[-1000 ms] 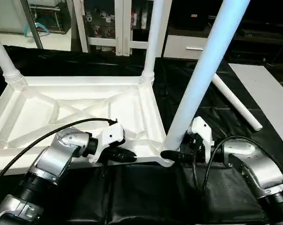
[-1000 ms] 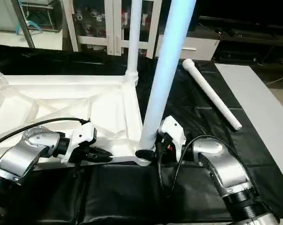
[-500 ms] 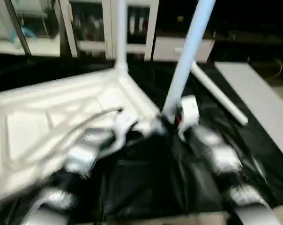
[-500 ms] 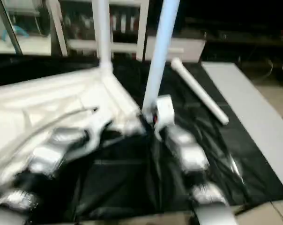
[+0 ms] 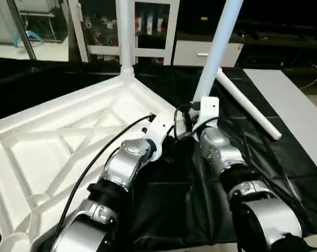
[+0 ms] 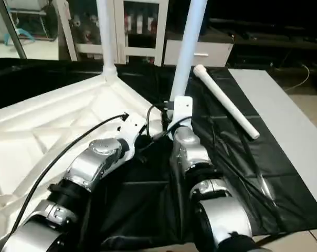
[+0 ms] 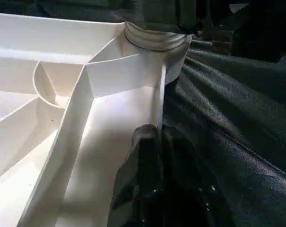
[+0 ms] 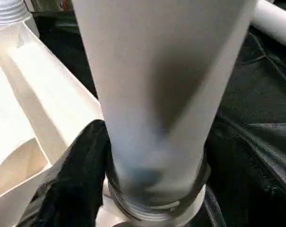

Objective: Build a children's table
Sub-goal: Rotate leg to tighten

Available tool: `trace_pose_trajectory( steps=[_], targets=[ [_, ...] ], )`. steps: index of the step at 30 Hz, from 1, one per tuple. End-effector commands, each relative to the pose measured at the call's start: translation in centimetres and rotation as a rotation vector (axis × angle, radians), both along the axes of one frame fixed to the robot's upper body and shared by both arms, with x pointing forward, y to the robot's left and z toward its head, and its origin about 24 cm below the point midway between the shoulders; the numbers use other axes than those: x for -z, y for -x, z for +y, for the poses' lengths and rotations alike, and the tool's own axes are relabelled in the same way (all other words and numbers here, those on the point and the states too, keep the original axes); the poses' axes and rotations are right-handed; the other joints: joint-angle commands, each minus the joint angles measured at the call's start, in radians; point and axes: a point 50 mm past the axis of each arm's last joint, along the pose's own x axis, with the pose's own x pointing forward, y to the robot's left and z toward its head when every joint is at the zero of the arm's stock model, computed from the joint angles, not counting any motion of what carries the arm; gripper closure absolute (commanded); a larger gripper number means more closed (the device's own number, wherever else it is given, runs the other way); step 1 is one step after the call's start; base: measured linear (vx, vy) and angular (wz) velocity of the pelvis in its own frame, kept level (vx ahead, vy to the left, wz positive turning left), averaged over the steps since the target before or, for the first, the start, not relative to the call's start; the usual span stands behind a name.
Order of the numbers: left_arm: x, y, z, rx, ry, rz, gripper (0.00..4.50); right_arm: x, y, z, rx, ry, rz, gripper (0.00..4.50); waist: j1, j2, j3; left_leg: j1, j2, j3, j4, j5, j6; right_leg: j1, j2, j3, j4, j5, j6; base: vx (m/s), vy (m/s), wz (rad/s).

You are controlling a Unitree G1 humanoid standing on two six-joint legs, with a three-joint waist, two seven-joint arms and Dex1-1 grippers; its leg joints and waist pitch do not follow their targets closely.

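Two legs stand upright in the corner sockets of the table top (image 5: 53, 142), which lies upside down, ribs up, on a black sheet (image 5: 263, 157). Far leg (image 5: 125, 31) sits at the far corner; near leg (image 5: 217, 47) rises tilted from the corner by both grippers. One more loose leg (image 5: 247, 105) lies flat on the sheet, to the right of the top and apart from it.

Left gripper (image 7: 155, 142): fingers pressed together on the thin side rim of the table top, one finger inside the rim and one outside, just short of the corner socket. The near leg's ribbed collar (image 7: 155, 38) shows seated in that socket in the left wrist view.

Right gripper (image 8: 147, 165): fingers spread around the base of the near leg, just above its threaded collar. One black finger (image 8: 81, 165) lies against the leg's side; the other is hidden behind the leg. Cannot tell how firmly it clamps.

Both silver forearms reach forward and meet near that one corner, left arm (image 5: 124, 163) over the top's edge, right arm (image 5: 221, 152) over the sheet. White shelving (image 5: 148, 26) stands behind the table.
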Motion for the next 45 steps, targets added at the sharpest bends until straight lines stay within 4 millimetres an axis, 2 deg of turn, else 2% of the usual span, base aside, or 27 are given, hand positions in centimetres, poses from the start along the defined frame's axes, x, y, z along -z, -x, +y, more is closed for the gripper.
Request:
trace_pose_trajectory(
  steps=[1,3,5,7,8,10,12,13,14,15,16,17,18,19,21,22,25,28,29,32,35,40,45],
  targets=[
    [-0.4,-0.6,0.4,-0.068,0.011,-0.044,4.5,0.6,0.7,2.4,-0.103,-0.023,0.023,1.12,0.004,0.001,-0.064,0.002,0.058,-0.028,-0.069,-0.135,0.055,0.048,-0.094,0.057,-0.077,-0.18,-0.189,0.0,0.0,0.0],
    [-0.4,-0.6,0.5,-0.052,0.008,-0.044,4.5,0.3,0.5,2.2,-0.12,-0.022,-0.006,1.07,-0.002,0.0,-0.063,-0.002,0.058,-0.03,-0.071,-0.145,0.056,0.05,-0.095,0.057,-0.078,-0.196,-0.186,0.0,0.0,0.0],
    [-0.4,-0.5,0.7,-0.033,0.006,-0.042,4.5,0.0,0.5,2.0,-0.153,-0.024,-0.038,0.73,-0.004,-0.001,-0.063,-0.001,0.058,-0.03,-0.07,-0.146,0.057,0.049,-0.095,0.057,-0.079,-0.202,-0.186,0.0,0.0,0.0],
    [-0.3,-0.3,0.8,-0.009,0.006,-0.037,4.5,-0.2,0.6,1.9,-0.187,-0.031,-0.064,0.65,-0.003,0.001,-0.063,-0.001,0.058,-0.029,-0.07,-0.135,0.063,0.049,-0.096,0.058,-0.078,-0.189,-0.191,0.0,0.0,0.0],
    [-0.2,0.0,1.0,0.032,0.001,-0.024,4.5,-0.6,0.8,1.8,-0.248,-0.043,-0.103,0.65,-0.002,0.001,-0.065,-0.002,0.059,-0.029,-0.069,-0.117,0.072,0.05,-0.096,0.058,-0.074,-0.158,-0.198,0.0,0.0,0.0],
    [0.0,0.6,1.2,0.102,-0.005,-0.007,4.5,-0.8,1.1,1.3,-0.329,-0.05,-0.137,0.33,0.003,0.002,-0.067,-0.004,0.063,-0.029,-0.069,-0.074,0.105,0.055,-0.097,0.057,-0.068,-0.081,-0.22,0.0,0.0,0.0],
    [0.0,1.0,1.4,0.161,-0.008,0.0,4.5,-0.9,1.5,0.8,-0.386,-0.039,-0.148,0.19,0.001,0.002,-0.066,-0.004,0.063,-0.027,-0.068,-0.071,0.118,0.054,-0.097,0.058,-0.066,-0.068,-0.238,0.0,0.0,0.0],
    [0.1,1.8,1.8,0.255,-0.019,0.017,4.5,-0.9,2.1,-0.1,-0.469,-0.01,-0.152,0.19,0.003,0.002,-0.065,-0.001,0.062,-0.027,-0.068,-0.074,0.119,0.053,-0.096,0.057,-0.07,-0.08,-0.239,0.0,0.0,0.0],
    [0.1,2.1,1.9,0.294,-0.023,0.022,4.5,-0.9,2.3,-0.5,-0.497,0.001,-0.15,0.11,0.007,0.006,-0.062,-0.002,0.065,-0.028,-0.07,-0.086,0.116,0.055,-0.097,0.058,-0.072,-0.104,-0.233,0.0,0.0,0.0],
    [0.1,2.3,2.1,0.321,-0.026,0.025,4.5,-0.9,2.5,-0.7,-0.517,0.008,-0.148,0.04,0.01,0.008,-0.062,0.002,0.069,-0.03,-0.072,-0.095,0.107,0.053,-0.098,0.058,-0.073,-0.124,-0.229,0.0,0.0,0.0],
    [0.2,2.5,2.2,0.341,-0.031,0.034,4.5,-0.9,2.6,-1.0,-0.538,0.014,-0.145,0.04,0.007,0.009,-0.061,0.003,0.068,-0.027,-0.072,-0.099,0.104,0.048,-0.095,0.059,-0.073,-0.128,-0.233,0.0,0.0,0.0],
    [0.2,2.8,2.5,0.371,-0.039,0.047,4.5,-1.0,2.9,-1.3,-0.569,0.023,-0.141,0.04,0.013,0.008,-0.059,0.008,0.067,-0.028,-0.074,-0.112,0.089,0.05,-0.092,0.057,-0.078,-0.153,-0.23,0.0,0.0,0.0],
    [0.1,3.6,3.4,0.455,-0.058,0.074,4.5,-1.1,3.9,-2.6,-0.665,0.06,-0.131,0.04,0.016,0.013,-0.056,0.007,0.071,-0.03,-0.077,-0.125,0.079,0.048,-0.094,0.059,-0.079,-0.166,-0.221,0.0,0.0,0.0],
    [0.1,3.8,3.6,0.473,-0.063,0.08,4.5,-1.2,4.1,-2.8,-0.687,0.068,-0.128,0.04,0.019,0.015,-0.057,0.008,0.072,-0.031,-0.077,-0.125,0.074,0.05,-0.093,0.059,-0.075,-0.163,-0.219,0.0,0.0,0.0],
    [-0.3,4.9,4.9,0.608,-0.083,0.099,4.5,-1.3,5.8,-4.6,-0.817,0.093,-0.101,0.04,0.026,0.015,-0.056,0.012,0.072,-0.028,-0.077,-0.121,0.075,0.046,-0.09,0.061,-0.075,-0.135,-0.221,0.0,0.0,0.0],
    [-0.3,5.0,5.1,0.617,-0.085,0.104,4.5,-1.3,6.0,-4.7,-0.831,0.098,-0.098,0.04,0.026,0.013,-0.054,0.009,0.073,-0.028,-0.08,-0.125,0.075,0.05,-0.092,0.062,-0.075,-0.136,-0.219,0.0,0.0,0.0],
    [-0.5,5.7,5.8,0.685,-0.087,0.129,4.5,-1.2,7.0,-5.6,-0.903,0.12,-0.072,0.04,0.032,0.013,-0.05,0.011,0.069,-0.027,-0.082,-0.156,0.054,0.044,-0.094,0.062,-0.084,-0.203,-0.214,0.0,0.0,0.0],
    [-0.5,6.8,7.3,0.791,-0.121,0.195,4.5,-1.0,9.1,-6.9,-1.05,0.111,0.007,0.04,0.045,0.015,-0.049,0.015,0.074,-0.032,-0.086,-0.181,0.042,0.048,-0.096,0.064,-0.088,-0.257,-0.183,0.0,0.0,0.0],
    [-0.6,6.9,7.4,0.794,-0.125,0.198,4.5,-1.0,9.4,-7.0,-1.069,0.104,0.022,0.04,0.043,0.014,-0.049,0.015,0.073,-0.03,-0.086,-0.181,0.045,0.044,-0.092,0.063,-0.087,-0.243,-0.185,0.0,0.0,0.0],
    [-0.6,6.8,7.5,0.793,-0.125,0.198,4.5,-0.9,9.6,-7.1,-1.085,0.101,0.037,0.04,0.042,0.013,-0.048,0.012,0.072,-0.03,-0.086,-0.191,0.036,0.044,-0.096,0.063,-0.09,-0.262,-0.193,0.0,0.0,0.0],
    [-0.8,6.7,7.5,0.793,-0.129,0.191,4.5,-0.9,10.2,-6.8,-1.131,0.097,0.052,0.04,0.044,0.01,-0.048,0.013,0.071,-0.032,-0.086,-0.194,0.029,0.044,-0.098,0.064,-0.093,-0.305,-0.177,0.0,0.0,0.0],
    [-0.8,6.7,7.5,0.793,-0.132,0.187,4.5,-0.9,10.4,-6.6,-1.154,0.093,0.063,0.04,0.043,0.009,-0.051,0.011,0.07,-0.031,-0.083,-0.164,0.035,0.045,-0.095,0.062,-0.089,-0.263,-0.184,0.0,0.0,0.0],
    [-0.8,6.7,7.6,0.791,-0.135,0.188,4.5,-1.1,10.3,-6.6,-1.159,0.088,0.061,0.56,0.043,0.009,-0.05,0.011,0.07,-0.032,-0.084,-0.172,0.033,0.046,-0.096,0.062,-0.09,-0.28,-0.18,0.0,0.0,0.0]
  ],
)
